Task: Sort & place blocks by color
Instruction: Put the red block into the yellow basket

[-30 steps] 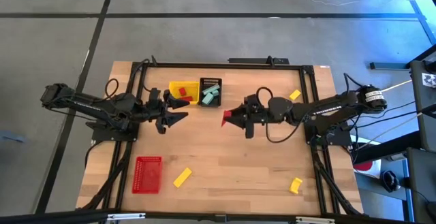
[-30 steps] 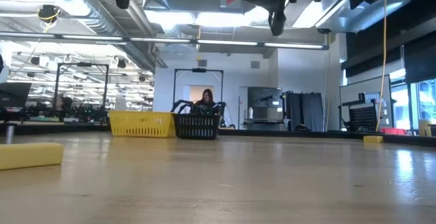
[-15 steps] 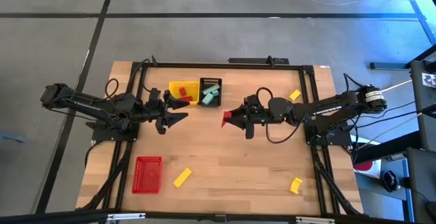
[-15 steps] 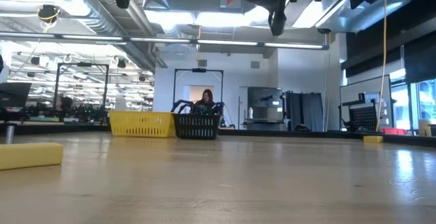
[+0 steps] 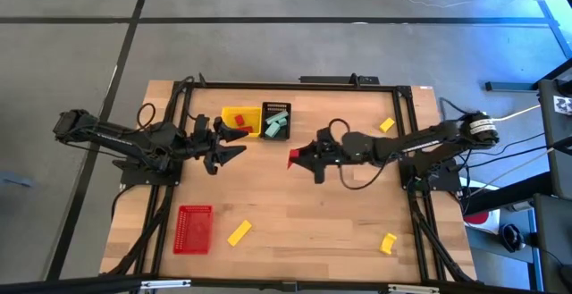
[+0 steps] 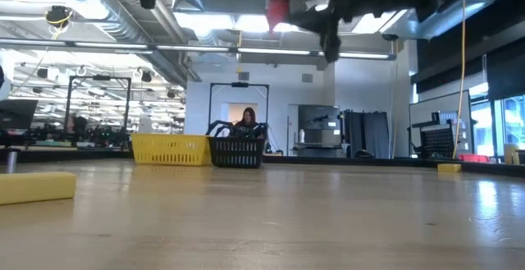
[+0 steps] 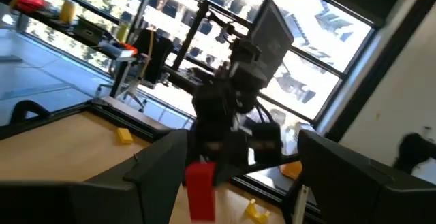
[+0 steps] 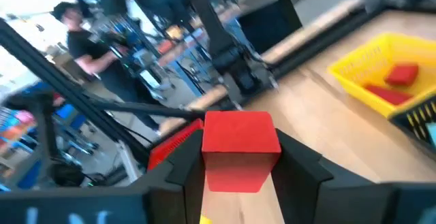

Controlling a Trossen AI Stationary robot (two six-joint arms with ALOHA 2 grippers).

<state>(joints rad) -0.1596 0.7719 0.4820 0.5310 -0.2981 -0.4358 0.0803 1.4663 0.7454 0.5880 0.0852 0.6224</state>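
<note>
My right gripper [image 5: 300,157] hovers over the table's middle, shut on a red block [image 8: 240,149], which also shows high up in the low view [image 6: 279,8]. My left gripper [image 5: 239,143] waits open beside the yellow basket [image 5: 239,120], holding nothing. That basket holds two red blocks [image 8: 402,73]. Teal blocks [image 5: 277,115] lie in the black basket [image 5: 276,131]. A red basket [image 5: 193,228] sits at the near left. Yellow blocks lie flat on the table at the near left [image 5: 239,233], the near right [image 5: 388,242] and the far right [image 5: 386,125]. My right gripper pinches the red block by its two opposite side faces [image 8: 211,157], one finger [image 8: 178,166] on each. The fingers lie about level and point toward the table's left. The block juts out past the fingertips and hangs well clear above the table.
The yellow and black baskets stand side by side at the far middle [image 6: 171,148] [image 6: 238,151]. Black frame rails run along the table's left, right and far sides. Bare wood lies between the two grippers and toward the near edge. A person sits in the room beyond.
My right gripper has moved a little toward the table's left and dipped downward, carrying the red block with it; in the low view it shows blurred and lower than before. My left arm has kept still.
</note>
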